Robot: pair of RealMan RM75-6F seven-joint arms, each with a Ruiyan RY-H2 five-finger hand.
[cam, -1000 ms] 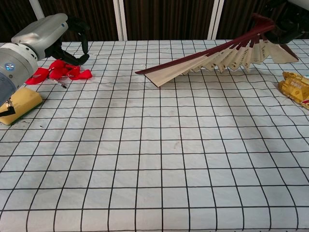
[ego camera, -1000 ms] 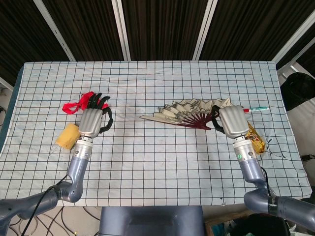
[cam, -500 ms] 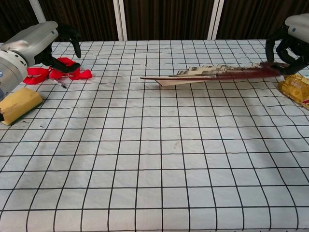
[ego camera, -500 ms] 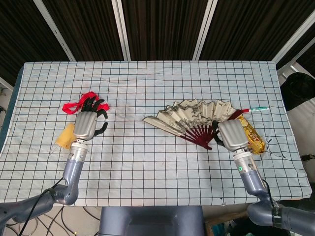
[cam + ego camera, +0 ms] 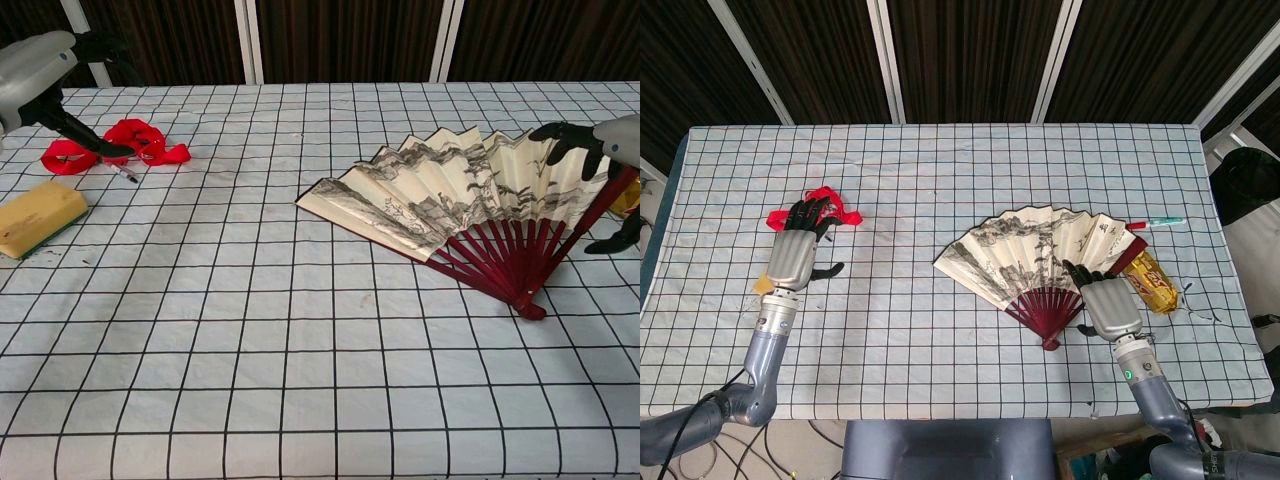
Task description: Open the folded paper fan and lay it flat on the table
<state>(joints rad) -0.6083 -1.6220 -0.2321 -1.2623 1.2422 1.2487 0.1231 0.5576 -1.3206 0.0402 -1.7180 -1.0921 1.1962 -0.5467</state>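
Lying spread flat right of centre: the paper fan (image 5: pixel 1040 252).
Right hand (image 5: pixel 1108 305) beside it and left hand (image 5: pixel 795 253) at frame left hover, fingers apart, holding nothing.

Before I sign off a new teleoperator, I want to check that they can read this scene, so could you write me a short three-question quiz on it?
1. True or false: the painted paper fan with dark red ribs lies spread open on the checked tablecloth.
2. Which thing lies nearest the left robot hand? A) the red ribbon B) the yellow sponge block C) the orange snack packet
3. Fill in: the right robot hand is beside the fan's ____ edge, by the pivot.

Key: 1 true; 2 A; 3 right.
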